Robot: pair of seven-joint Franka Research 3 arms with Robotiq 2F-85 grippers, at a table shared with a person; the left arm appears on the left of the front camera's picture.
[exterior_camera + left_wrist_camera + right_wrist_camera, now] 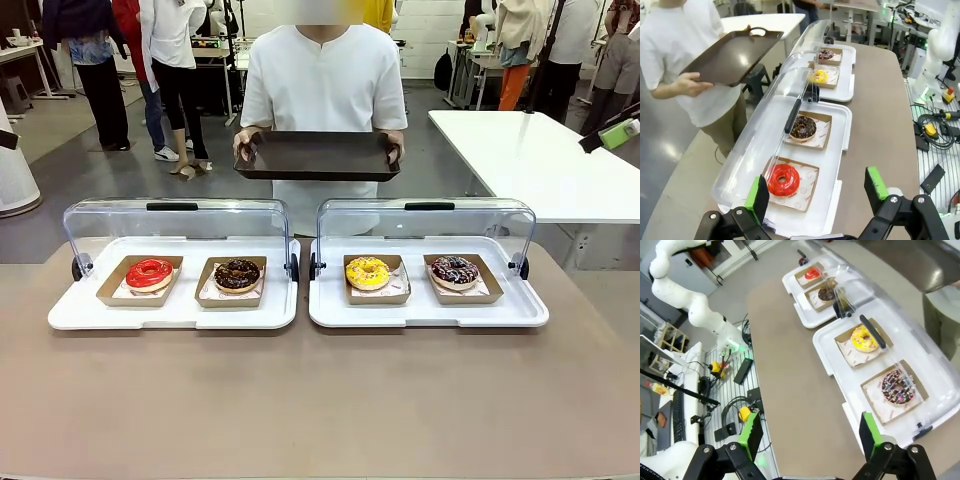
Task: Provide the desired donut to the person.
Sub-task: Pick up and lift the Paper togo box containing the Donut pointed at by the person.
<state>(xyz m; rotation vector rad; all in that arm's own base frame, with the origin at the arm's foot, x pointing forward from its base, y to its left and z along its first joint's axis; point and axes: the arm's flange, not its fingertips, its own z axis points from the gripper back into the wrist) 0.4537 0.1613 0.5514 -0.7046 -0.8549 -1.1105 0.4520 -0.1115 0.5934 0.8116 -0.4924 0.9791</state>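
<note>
The person point(320, 75), in a white shirt, stands at the far side of the table holding a dark tray point(317, 155) level in both hands. Two white display trays lie side by side with their clear lids raised. The left tray point(175, 312) holds a red donut point(150, 272) and a chocolate donut point(237, 274). A yellow donut point(367, 272) and a dark sprinkled donut point(455, 270) sit in the right tray point(430, 312). My left gripper point(817, 192) hovers open high up, off past the left end of the left tray. My right gripper point(810, 435) hangs open high up, off to the right of the right tray.
Each donut sits in its own brown paper tray. The raised lids point(180, 222) stand between the donuts and the person. A white table point(540, 165) stands at the back right. Cables and boxes point(737, 390) lie beside the table on my side. Other people stand far behind.
</note>
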